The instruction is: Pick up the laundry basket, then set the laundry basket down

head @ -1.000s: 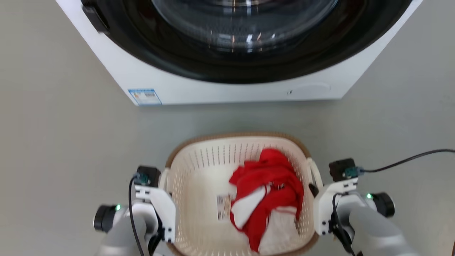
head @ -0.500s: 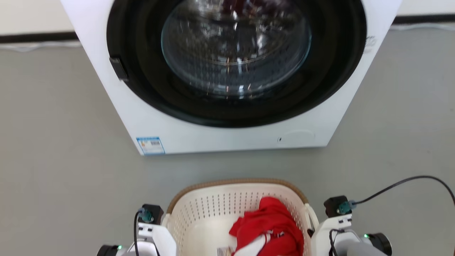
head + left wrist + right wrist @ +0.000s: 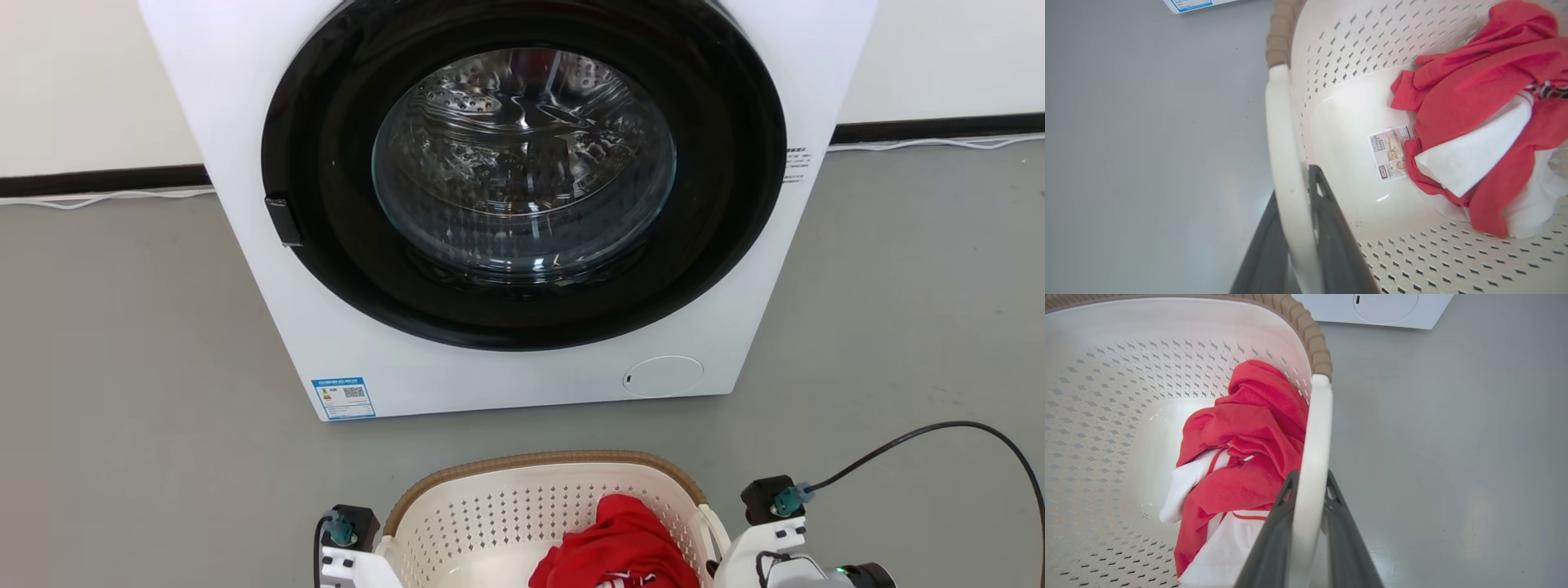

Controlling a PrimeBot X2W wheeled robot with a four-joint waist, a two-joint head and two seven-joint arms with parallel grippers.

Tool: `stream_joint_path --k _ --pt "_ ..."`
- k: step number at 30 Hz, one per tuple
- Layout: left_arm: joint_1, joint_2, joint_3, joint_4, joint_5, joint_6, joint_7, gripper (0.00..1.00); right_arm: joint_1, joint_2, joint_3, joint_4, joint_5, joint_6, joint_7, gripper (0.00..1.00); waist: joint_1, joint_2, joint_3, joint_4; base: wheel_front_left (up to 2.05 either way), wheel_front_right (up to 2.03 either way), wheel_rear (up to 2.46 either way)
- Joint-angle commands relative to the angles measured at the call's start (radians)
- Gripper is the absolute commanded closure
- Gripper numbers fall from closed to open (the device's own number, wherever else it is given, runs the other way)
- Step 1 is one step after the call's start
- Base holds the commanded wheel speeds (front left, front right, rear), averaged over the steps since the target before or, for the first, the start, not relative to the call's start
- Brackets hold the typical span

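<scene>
Cream perforated plastic laundry basket (image 3: 539, 460) held between left pincer (image 3: 1294, 192) and right pincer (image 3: 1309, 477).
Head view: one white front-loading washing machine (image 3: 506, 384) ahead of both pincers, bearing one blue-edged QR sticker (image 3: 344, 398). Left wrist view: left pincer narrow around a white handle (image 3: 1284, 122); one paper label (image 3: 1390, 152) beyond its fingertips, print unreadable. Right wrist view: right pincer clamps the other handle (image 3: 1316, 428), one red-and-white garment (image 3: 1249, 428) just beside it.
</scene>
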Motion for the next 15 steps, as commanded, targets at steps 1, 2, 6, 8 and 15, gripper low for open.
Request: stream_joint_path --k 1,2,6,8,15 --pt "-0.011 0.010 0.012 -0.025 -0.002 -0.015 0.002 1.00 -0.023 0.005 0.023 -0.029 0.007 0.005 -0.006 1.00 0.0000 -0.0001 -0.002 -0.002 0.00 0.00 0.00" --pt "-0.011 0.010 0.010 -0.027 -0.006 -0.015 0.002 1.00 -0.025 0.004 0.028 -0.031 0.010 0.005 -0.003 1.00 0.0000 -0.0001 -0.002 -0.005 0.00 0.00 0.00" --pt "-0.017 0.010 -0.004 -0.033 -0.018 -0.015 0.007 1.00 -0.032 -0.001 0.045 -0.039 0.024 0.005 -0.001 1.00 0.0000 -0.0001 -0.001 -0.013 0.00 0.00 0.00" --pt "-0.024 0.012 -0.010 -0.034 -0.027 -0.015 0.007 1.00 -0.036 -0.005 0.057 -0.041 0.033 0.005 -0.002 1.00 0.0000 -0.0001 0.001 -0.018 0.00 0.00 0.00" --pt "-0.033 0.016 -0.025 -0.034 -0.048 -0.015 0.001 1.00 -0.046 -0.010 0.072 -0.034 0.053 0.005 -0.016 1.00 0.0000 -0.0001 0.004 -0.025 0.00 0.00 0.00"
